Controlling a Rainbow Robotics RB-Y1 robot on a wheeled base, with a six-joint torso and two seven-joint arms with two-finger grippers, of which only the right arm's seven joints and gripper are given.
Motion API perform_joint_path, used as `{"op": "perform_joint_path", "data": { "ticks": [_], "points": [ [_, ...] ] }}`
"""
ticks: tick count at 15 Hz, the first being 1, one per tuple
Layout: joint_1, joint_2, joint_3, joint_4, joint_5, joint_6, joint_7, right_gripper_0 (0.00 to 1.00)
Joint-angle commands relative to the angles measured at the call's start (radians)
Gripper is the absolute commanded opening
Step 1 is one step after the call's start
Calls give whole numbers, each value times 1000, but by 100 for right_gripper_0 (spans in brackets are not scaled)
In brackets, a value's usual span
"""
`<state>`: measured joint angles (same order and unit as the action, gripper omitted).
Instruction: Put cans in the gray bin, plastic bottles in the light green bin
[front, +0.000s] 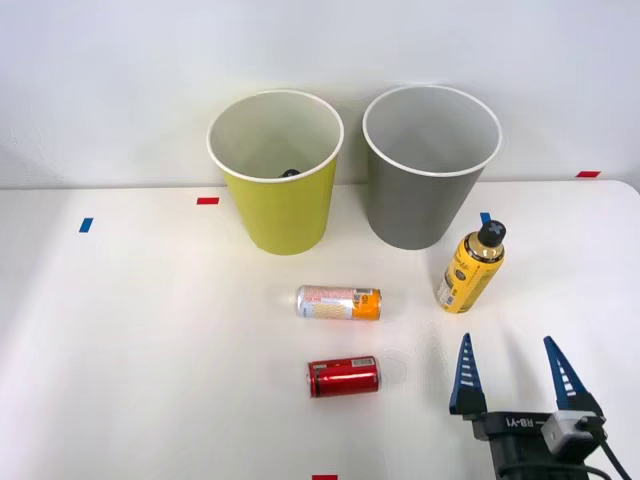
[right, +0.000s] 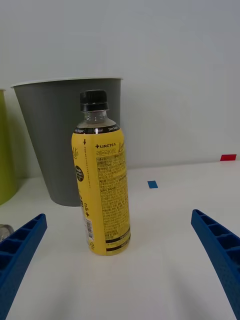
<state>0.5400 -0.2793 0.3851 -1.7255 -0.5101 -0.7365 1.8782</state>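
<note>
White tabletop (front: 150, 340) runs back to a plain white wall, and small red and blue tape marks sit on it here and there. Two big cup-shaped bins stand side by side near the back edge, close together but with a thin gap between them: the light green bin (front: 277, 170) toward the robot's left and the gray bin (front: 428, 165) toward its right. Something small and dark shows low inside the green one, but it is too small to tell what it is. A yellow bottle (front: 471, 270) with a black cap stands upright in front of the gray bin, close to it, with its cap pointing up. From the wrist camera its printed label faces the gripper, and the gray bin rises right behind it. Two cans lie on their sides in the middle of the tabletop, both with their long way going left to right. The pink-white and orange can (front: 339, 302) lies in front of the green bin. The red can (front: 343, 377) lies nearer the front edge, apart from the other can. Lots of bare tabletop is around both cans and the bottle. The right gripper (front: 511, 368) hangs near the front right corner, its blue ribbed fingers (right: 20, 250) pointing toward the bottle. They are spread wide with nothing between them.
</note>
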Motion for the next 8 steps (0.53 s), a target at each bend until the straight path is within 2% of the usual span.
{"op": "perform_joint_path", "data": {
  "ticks": [1, 8],
  "points": [
    [-74, -29, 3, 3, -31, 55, 9, 100],
    [-218, -37, -23, 4, -153, 198, 52, 100]
  ]
}}
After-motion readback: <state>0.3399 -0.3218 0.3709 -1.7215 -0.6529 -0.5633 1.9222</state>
